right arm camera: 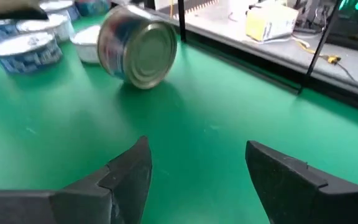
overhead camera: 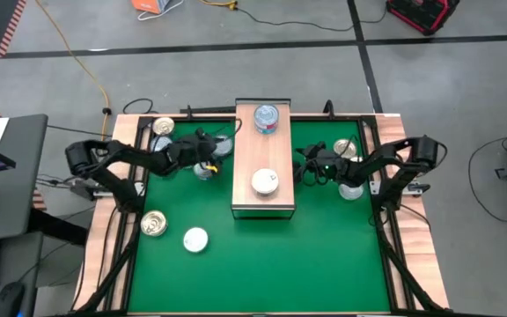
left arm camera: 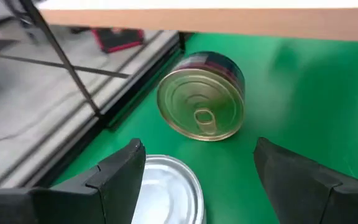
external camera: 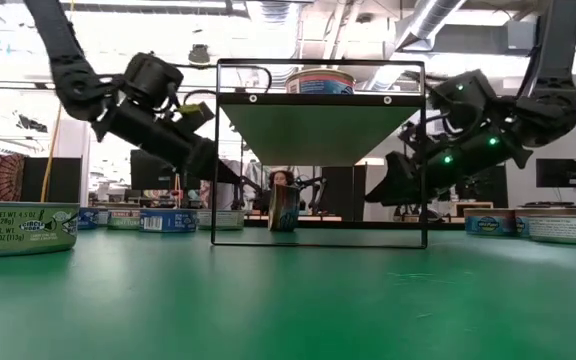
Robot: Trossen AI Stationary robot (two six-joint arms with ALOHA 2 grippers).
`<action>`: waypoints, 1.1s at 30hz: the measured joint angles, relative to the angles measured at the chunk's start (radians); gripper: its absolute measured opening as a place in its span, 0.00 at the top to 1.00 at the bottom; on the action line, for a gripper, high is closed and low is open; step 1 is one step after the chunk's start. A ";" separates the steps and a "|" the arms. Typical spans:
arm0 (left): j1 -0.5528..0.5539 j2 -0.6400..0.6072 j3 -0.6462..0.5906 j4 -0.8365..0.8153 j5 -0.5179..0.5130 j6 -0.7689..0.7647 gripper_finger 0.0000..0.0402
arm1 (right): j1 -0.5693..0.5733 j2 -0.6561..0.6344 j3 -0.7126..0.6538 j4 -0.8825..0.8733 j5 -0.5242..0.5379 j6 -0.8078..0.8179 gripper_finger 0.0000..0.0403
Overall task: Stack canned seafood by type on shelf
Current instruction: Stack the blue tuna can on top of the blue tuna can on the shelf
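Low view: tin under shelf

High view looks straight down on the whole counter; low view sits at mat level, facing across to the shelf. Wrist views ride close above the mat; all share the tins beside the shelf.

Your two arms are black, built of slim jointed links with bulkier rounded joint housings. The right arm shows small green indicator lights at right of frame. Each wrist carries two matte black, wedge-shaped fingers with flat inner faces.
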 joint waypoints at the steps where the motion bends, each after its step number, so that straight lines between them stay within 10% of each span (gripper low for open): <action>1: 0.018 0.016 0.014 -0.001 0.039 -0.003 0.28 | 0.003 -0.015 -0.004 -0.002 0.000 0.000 0.29; 26: 0.056 0.229 0.200 0.031 -0.087 0.111 0.28 | 0.066 -0.071 -0.016 -0.013 0.002 0.003 0.29; 33: 0.051 0.229 0.249 -0.022 0.032 0.116 0.28 | 0.066 -0.071 -0.016 0.003 0.002 0.015 0.29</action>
